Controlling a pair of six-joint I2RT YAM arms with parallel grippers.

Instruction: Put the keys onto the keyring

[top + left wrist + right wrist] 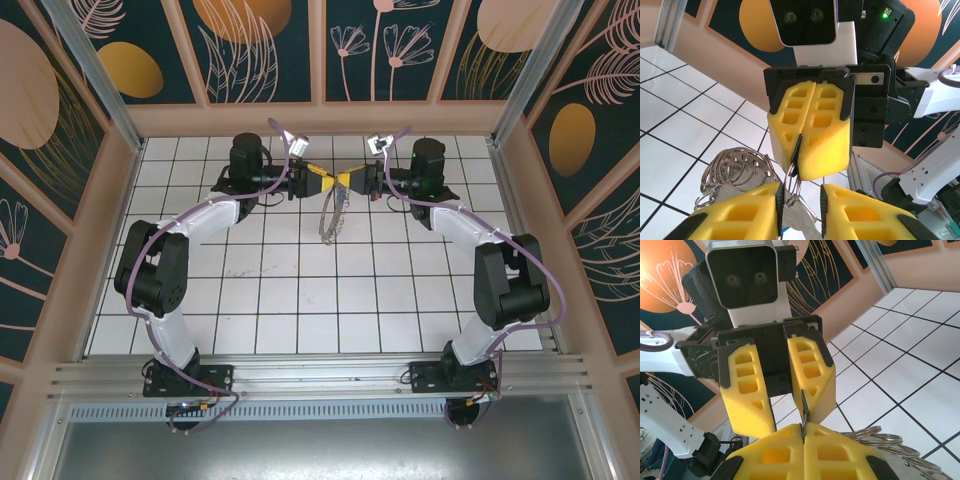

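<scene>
Occlusion first: your right gripper (pixel 809 131) and left gripper (pixel 800 192) meet nose to nose over the far tiles, and from above they cover their own contact.

Your right gripper has its yellow fingers pressed flat together, nipping a thin dark edge with a wire ring hanging off it. That edge reads as the key (pixel 330 216), seen edge-on.

Your left gripper has its fingers a narrow gap apart, with part of the keyring's grey band lying in the gap. Whether it is clamped or only resting there cannot be told. Of the blue patch on the band there is just a sliver, cut off at the bottom edge of the frame.

The keyring hangs below the meeting point. Whether it touches the floor is unclear from above. Its fan of small silvery rings sits beside the left fingers, partly hidden by them.

The floor (pixel 300 300) is white square tiles with dark grout. The walls (pixel 255 45) are dark teal panels with orange discs and line-drawn flowers in pale frames. An aluminium rail (pixel 320 372) runs along the near edge, under both bases.
</scene>
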